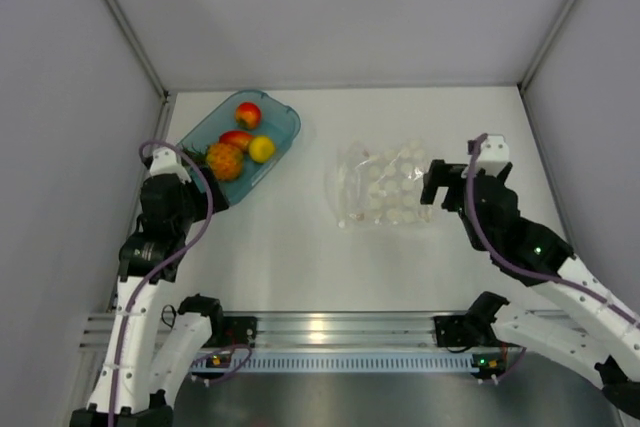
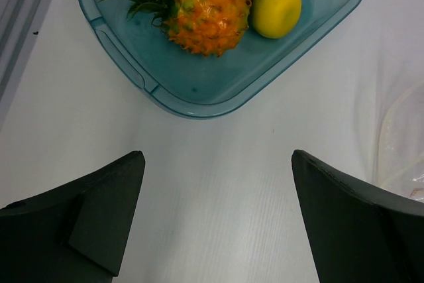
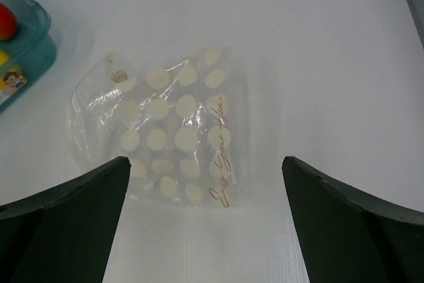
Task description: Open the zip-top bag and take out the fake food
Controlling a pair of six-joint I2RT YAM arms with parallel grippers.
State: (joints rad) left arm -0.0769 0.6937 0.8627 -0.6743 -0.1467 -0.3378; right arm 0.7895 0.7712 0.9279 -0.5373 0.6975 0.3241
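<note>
1. An aluminium rail (image 1: pixel 330 327) runs along the near edge of the white bench (image 1: pixel 300 247), and both arm bases are mounted on it.
2. The left claw (image 2: pixel 217 157) is released. Its two dark fingers (image 2: pixel 106 210) are spread wide over bare bench, just short of the tray's near corner, and grip nothing.
3. The right claw (image 3: pixel 205 160) is also released, its jaws wide apart. In the wrist view it is aimed at the near edge of the zip-top bag (image 3: pixel 165 130). From above it sits just beside the bag's right edge.
4. The zip-top bag (image 1: pixel 380 187) lies flat and crinkled on the bench, right of centre and well apart from the tray. It is clear plastic printed with pale ovals, with a line of script along one side. Neither claw touches it.
5. Farther back on the left is a translucent teal tray (image 1: pixel 290 122), which holds the fake food.
6. In the tray, an orange pineapple (image 2: pixel 209 14) with green leaves lies on its side, with a yellow lemon (image 2: pixel 275 9) just beside it.
7. Behind those are two red-orange fruits, one (image 1: pixel 235 137) touching the pineapple and the other (image 1: pixel 248 114) at the tray's far end.
</note>
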